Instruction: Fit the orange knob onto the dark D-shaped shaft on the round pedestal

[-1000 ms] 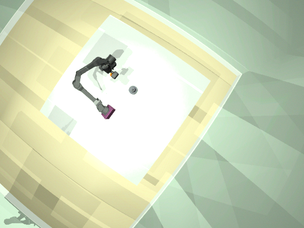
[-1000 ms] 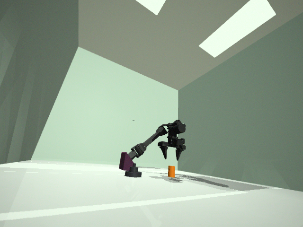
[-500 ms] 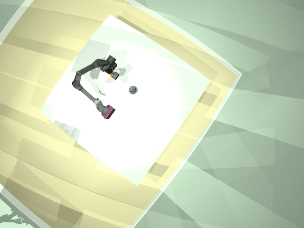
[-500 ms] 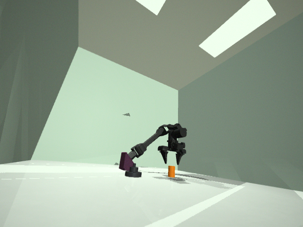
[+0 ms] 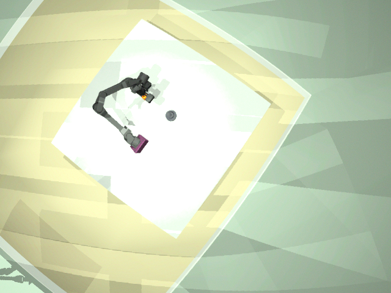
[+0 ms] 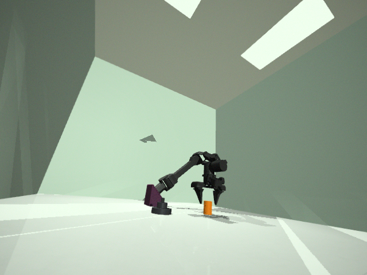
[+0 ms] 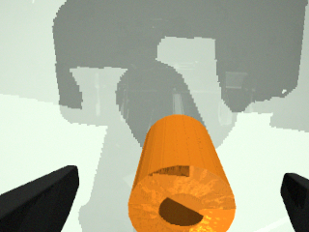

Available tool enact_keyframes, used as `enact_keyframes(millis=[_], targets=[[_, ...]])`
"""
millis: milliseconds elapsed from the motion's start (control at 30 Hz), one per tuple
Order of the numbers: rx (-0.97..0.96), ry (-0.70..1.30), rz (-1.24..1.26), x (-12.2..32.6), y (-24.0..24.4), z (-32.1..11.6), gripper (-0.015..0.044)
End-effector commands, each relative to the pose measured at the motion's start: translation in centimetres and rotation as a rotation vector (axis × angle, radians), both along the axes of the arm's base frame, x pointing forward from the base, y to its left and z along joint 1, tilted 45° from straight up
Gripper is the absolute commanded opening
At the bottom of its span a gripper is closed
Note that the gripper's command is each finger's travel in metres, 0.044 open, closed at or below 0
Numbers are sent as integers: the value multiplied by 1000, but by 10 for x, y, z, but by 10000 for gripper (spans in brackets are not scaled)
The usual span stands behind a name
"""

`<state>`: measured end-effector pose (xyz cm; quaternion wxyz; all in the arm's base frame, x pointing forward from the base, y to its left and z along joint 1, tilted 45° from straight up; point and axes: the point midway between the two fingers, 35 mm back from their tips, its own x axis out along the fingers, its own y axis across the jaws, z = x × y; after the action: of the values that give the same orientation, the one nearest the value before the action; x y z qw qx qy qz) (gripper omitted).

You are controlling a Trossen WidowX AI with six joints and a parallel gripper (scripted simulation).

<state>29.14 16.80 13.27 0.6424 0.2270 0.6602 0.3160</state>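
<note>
The orange knob (image 5: pixel 143 97) (image 6: pixel 207 208) (image 7: pixel 176 150) stands upright on the white surface, its D-shaped hole facing up in the wrist view. My gripper (image 6: pixel 209 204) (image 7: pixel 180 180) is open and points down over the knob. In the exterior view the fingertips are about level with the knob's top, one on each side, with nothing held. The round dark pedestal (image 5: pixel 171 115) (image 6: pixel 161 210) stands apart from the knob, with its shaft (image 6: pixel 162 200) pointing up. The shaft's flat side cannot be made out.
The arm's purple base block (image 5: pixel 141 144) (image 6: pixel 152 196) stands behind the pedestal in the exterior view. The arm arches from it to the knob. The white square surface (image 5: pixel 189 176) is bordered by a yellowish floor area (image 5: pixel 132 233). Shadows lie around the knob.
</note>
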Motion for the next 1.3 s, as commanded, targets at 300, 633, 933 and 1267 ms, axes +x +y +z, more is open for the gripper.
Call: enact_keyframes(millis=[300,633,933,1267], targets=[[-1,11,1,-5,15,-17,440],[2,12,1,-7,25,-26,440],[2,12,1,-7,25,-26,204],[0,11,1,-6,22,-24,59]])
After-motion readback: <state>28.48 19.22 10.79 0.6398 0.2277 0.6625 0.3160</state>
